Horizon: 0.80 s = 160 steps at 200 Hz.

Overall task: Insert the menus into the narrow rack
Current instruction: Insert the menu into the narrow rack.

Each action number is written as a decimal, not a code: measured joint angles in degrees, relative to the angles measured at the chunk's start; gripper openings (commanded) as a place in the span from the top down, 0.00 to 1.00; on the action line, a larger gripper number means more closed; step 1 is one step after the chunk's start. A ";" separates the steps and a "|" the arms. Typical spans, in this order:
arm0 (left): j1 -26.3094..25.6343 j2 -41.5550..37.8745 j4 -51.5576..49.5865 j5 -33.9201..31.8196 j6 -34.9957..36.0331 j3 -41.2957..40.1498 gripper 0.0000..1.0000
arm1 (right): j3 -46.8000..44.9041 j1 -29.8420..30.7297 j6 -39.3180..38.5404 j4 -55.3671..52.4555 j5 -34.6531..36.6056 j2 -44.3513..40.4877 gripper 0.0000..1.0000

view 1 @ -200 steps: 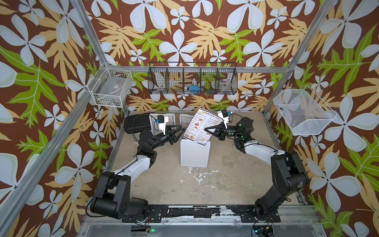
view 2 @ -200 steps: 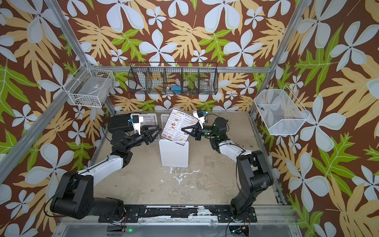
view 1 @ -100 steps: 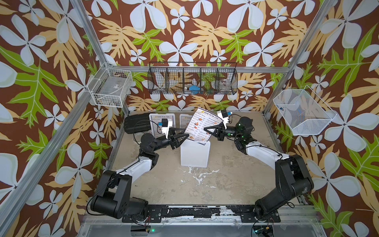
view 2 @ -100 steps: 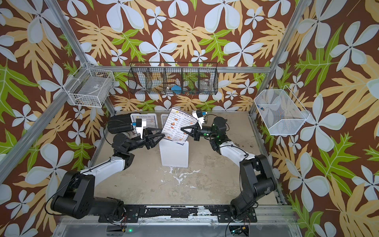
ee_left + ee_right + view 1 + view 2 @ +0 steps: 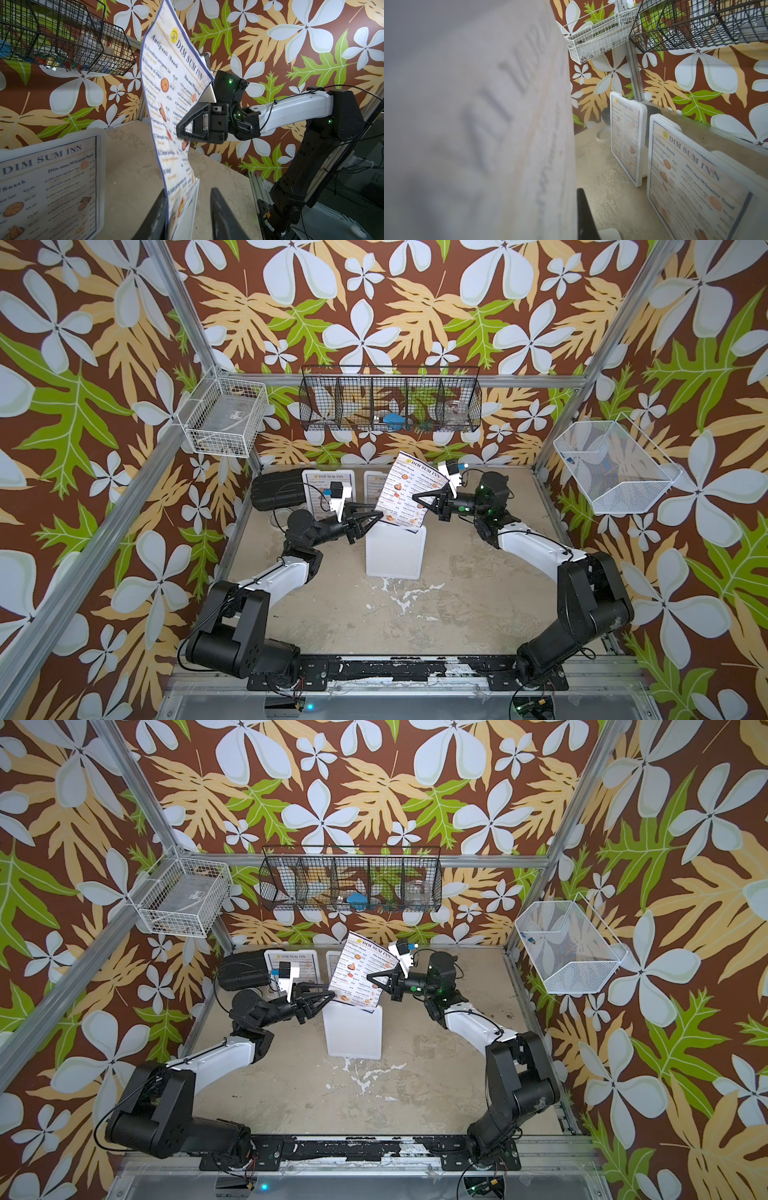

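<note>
One menu stands tilted, its lower edge in the top of the white box-like rack. My right gripper is shut on this menu's right edge. In the right wrist view the sheet fills the near side and hides one finger. My left gripper is open and straddles the menu's lower left corner and the rack wall; one finger touches the sheet, the other stands apart. Two more menus lean on white panels at the back.
A black wire basket hangs on the back wall. A white wire basket hangs at the left and a white mesh basket at the right. A black object lies at the back left corner.
My left gripper has moved right to the menu's lower left corner, and its jaws have narrowed around it. The right gripper still holds the menu in about the same place.
</note>
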 measured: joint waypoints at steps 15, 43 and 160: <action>0.00 0.22 -0.39 -0.42 0.24 0.13 0.64 | -0.37 0.00 -0.59 -0.72 0.44 -0.20 1.00; 0.00 0.85 -2.27 -2.08 1.36 0.57 0.62 | -1.44 0.04 -2.08 -1.70 1.33 -1.07 1.00; -0.04 1.77 -5.92 -4.59 3.43 1.44 0.62 | 0.22 1.88 -13.44 -14.49 8.07 -4.02 1.00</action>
